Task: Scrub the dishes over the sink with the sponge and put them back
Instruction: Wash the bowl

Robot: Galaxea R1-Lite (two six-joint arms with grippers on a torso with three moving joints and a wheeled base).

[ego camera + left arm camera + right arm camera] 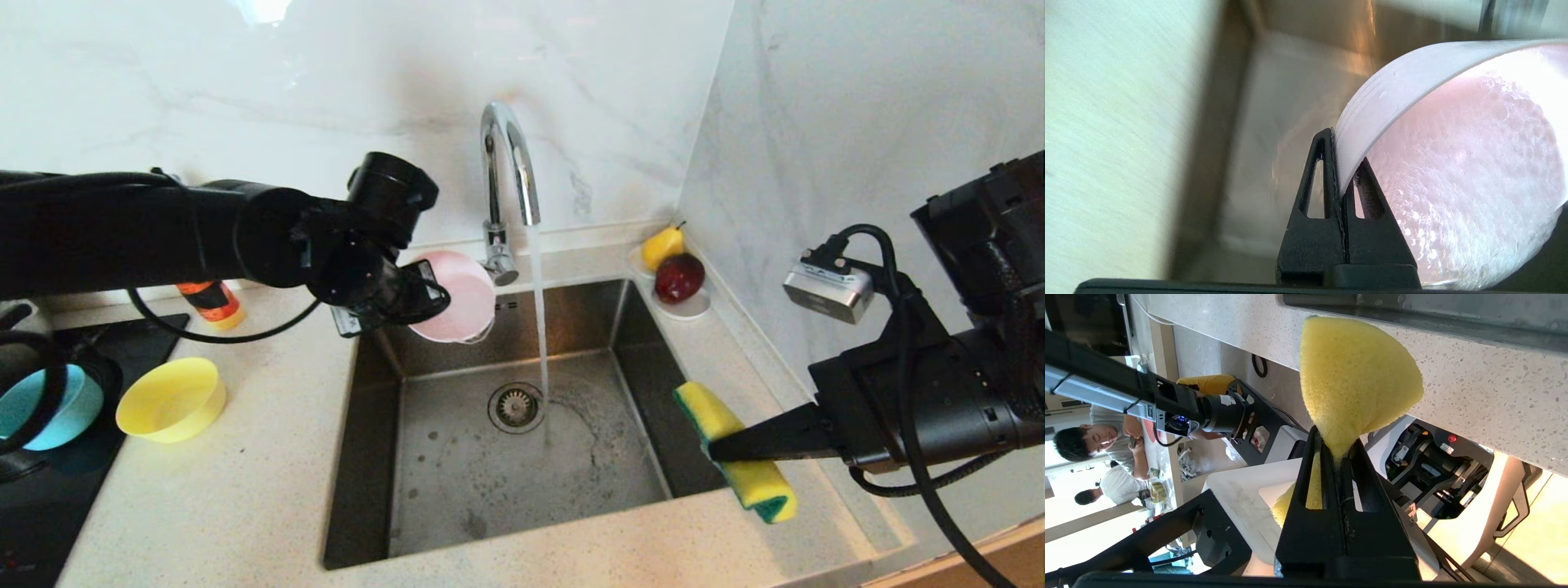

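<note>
Left gripper [424, 294] pinches the pink bowl [457, 298] by its rim, tipped over the sink's [457, 490] back-left corner. Right gripper [718, 447] clamps the sponge [731, 449] at the right edge, well apart; water stream [540, 327] runs between them.

Pink bowl [459, 296]; yellow bowl [171, 399]; blue bowl [57, 406]; yellow-green sponge [735, 452]; steel-grey sink [457, 457].

Left tool [424, 296] pinched closed, arm reaching across; right tool [718, 447] clamped tight, held slanting down.
</note>
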